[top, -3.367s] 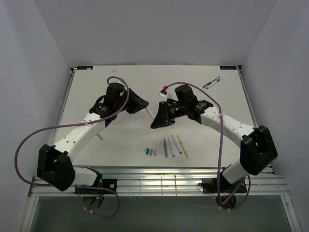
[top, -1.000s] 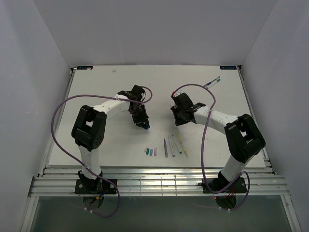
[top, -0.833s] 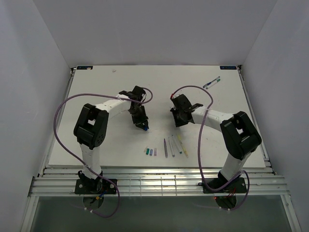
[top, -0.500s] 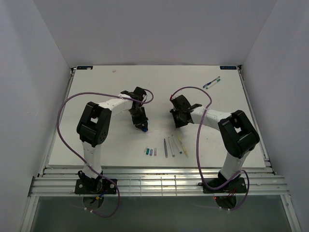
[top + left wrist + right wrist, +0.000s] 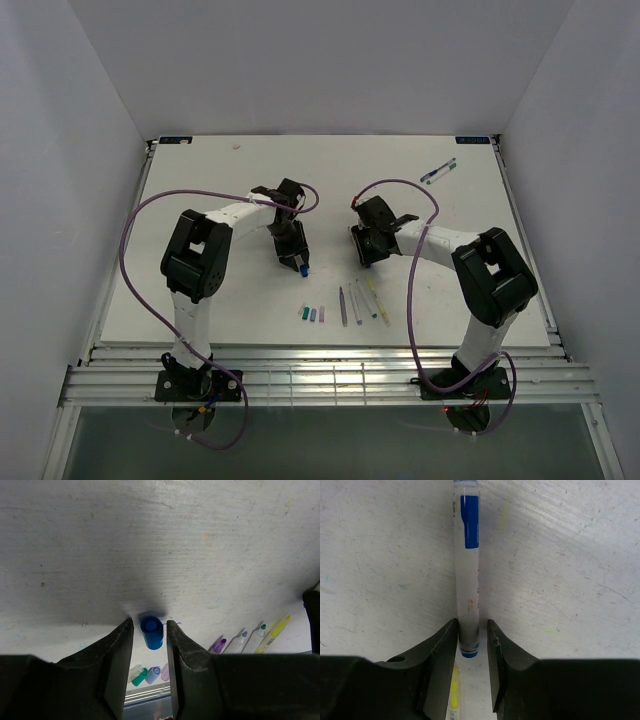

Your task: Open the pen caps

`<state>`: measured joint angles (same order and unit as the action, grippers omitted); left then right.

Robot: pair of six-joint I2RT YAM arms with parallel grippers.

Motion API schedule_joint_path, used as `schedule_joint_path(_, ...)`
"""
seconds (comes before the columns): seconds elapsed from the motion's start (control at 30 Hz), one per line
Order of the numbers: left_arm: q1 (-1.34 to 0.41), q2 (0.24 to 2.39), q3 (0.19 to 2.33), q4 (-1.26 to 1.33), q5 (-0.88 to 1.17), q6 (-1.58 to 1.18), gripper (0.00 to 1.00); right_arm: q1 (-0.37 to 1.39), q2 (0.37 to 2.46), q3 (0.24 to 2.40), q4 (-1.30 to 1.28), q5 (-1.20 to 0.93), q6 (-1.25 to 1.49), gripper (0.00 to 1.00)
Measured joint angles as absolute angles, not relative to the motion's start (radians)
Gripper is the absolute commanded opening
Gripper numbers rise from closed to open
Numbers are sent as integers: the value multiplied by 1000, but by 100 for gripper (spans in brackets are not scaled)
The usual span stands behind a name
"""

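Currently the blue cap (image 5: 152,634) sits on the table (image 5: 200,180) between the two fingers (image 5: 117,670) of the left gripper (image 5: 149,625). The fingers are apart, and a narrow strip of table shows on each side of the cap, so it is not clamped. Its round end faces the wrist camera; whether it stands or lies cannot be determined. In the top view the cap is a blue spot just left of table centre, at the tip of the left gripper.

To the right, the blue-banded pen (image 5: 469,580) lies flat on the table. Its whitish barrel runs lengthwise between the fingers (image 5: 440,670) of the right gripper (image 5: 472,625), and its blue-ringed end is level with the fingertips. These fingers are also apart. A gap shows on one side of the barrel; contact on the other side cannot be confirmed. In the top view the right gripper hides this pen.

Nearer than both grippers, four caps (image 5: 313,314) lie side by side in a short row: whitish, green, blue, purple. Just right of them, four pens (image 5: 360,303) lie roughly parallel, close together. The rightmost has a yellow end.

Two pens (image 5: 438,171) lie together at the far right of the table, well apart from everything else.
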<state>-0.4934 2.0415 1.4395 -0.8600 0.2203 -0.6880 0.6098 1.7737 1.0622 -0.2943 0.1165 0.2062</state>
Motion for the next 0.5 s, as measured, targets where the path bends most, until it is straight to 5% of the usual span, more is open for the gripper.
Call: schedule_joint_path(0.5,-492,2041,1452,-862,212,-688,53,610,1774,1066,-292,85,201,46)
